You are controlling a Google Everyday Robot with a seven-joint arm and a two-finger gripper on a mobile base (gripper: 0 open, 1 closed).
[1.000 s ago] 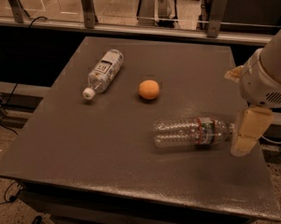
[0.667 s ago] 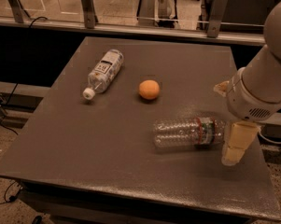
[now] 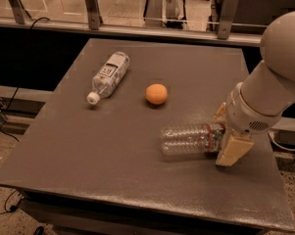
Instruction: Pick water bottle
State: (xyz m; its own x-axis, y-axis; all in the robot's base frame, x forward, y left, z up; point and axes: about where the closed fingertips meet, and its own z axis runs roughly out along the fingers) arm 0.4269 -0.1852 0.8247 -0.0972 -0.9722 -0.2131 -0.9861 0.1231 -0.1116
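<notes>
Tabletop: dark grey, matte; its near part, in front of the water bottle, is bare surface.
Water bottle: clear and ribbed, lying on its side on the right half of the tabletop. Base points left, neck end points right. A narrow coloured label band sits near the neck; the cap is hidden behind the robot's hardware.
End effector: at the neck end of the water bottle, low over the tabletop. A pale yellow part hangs just in front of the neck, touching or nearly touching it. A second pale tip shows just behind the neck.
End effector state: cannot tell whether it is released or clenched on the water bottle.
Arm: white, thick, rising up and to the right from the bottle's neck end and out of view at the right edge.
Orange ball: behind the water bottle and slightly left of its base, apart from it, resting on the tabletop.
Second bottle: well left of and behind the water bottle, lying on its side. It is shorter, with a large white label; its white cap points toward the near left.
Railing: metal posts and a rail beyond the far edge of the tabletop, far behind the water bottle.
</notes>
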